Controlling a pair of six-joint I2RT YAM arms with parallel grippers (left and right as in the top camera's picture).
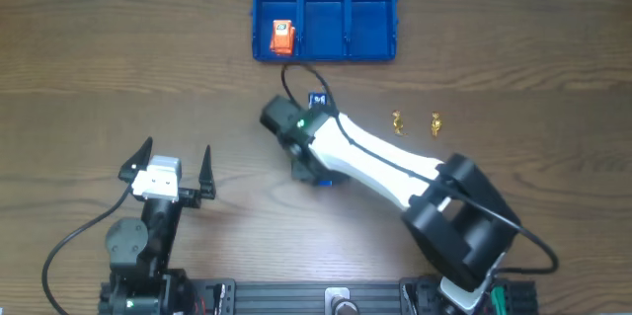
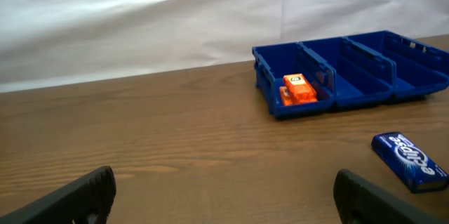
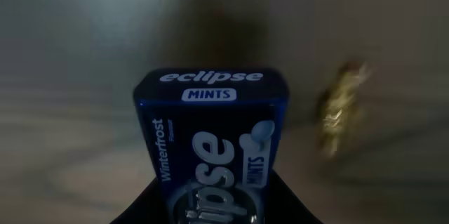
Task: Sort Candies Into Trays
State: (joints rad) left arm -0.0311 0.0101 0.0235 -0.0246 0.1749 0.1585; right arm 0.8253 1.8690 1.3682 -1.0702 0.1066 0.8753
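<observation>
our right pincer (image 3: 214,206) clamps the mint tin (image 3: 210,133), a gold candy (image 3: 342,108) near it; our left pincer (image 2: 224,178) gapes wide, the blue tray (image 2: 269,83) well ahead of it.

The brown wooden table (image 1: 118,78) is mid-brown with fine horizontal grain. At the top centre of the top view, the blue plastic three-compartment tray (image 1: 326,56) is one saturated blue, and the small rectangular candy box (image 1: 283,38) in its left compartment is bright orange with a white patch. Right of centre, a small twist-wrapped candy (image 1: 398,122) and a second twist-wrapped candy (image 1: 435,123) are shiny gold. The rectangular dark blue mint tin (image 3: 210,140), centre of the right wrist view, carries white and silvery lettering. A second dark blue tin (image 2: 409,161), lower right of the left wrist view, has white print. The right arm (image 1: 375,162) is white with black joints.
</observation>
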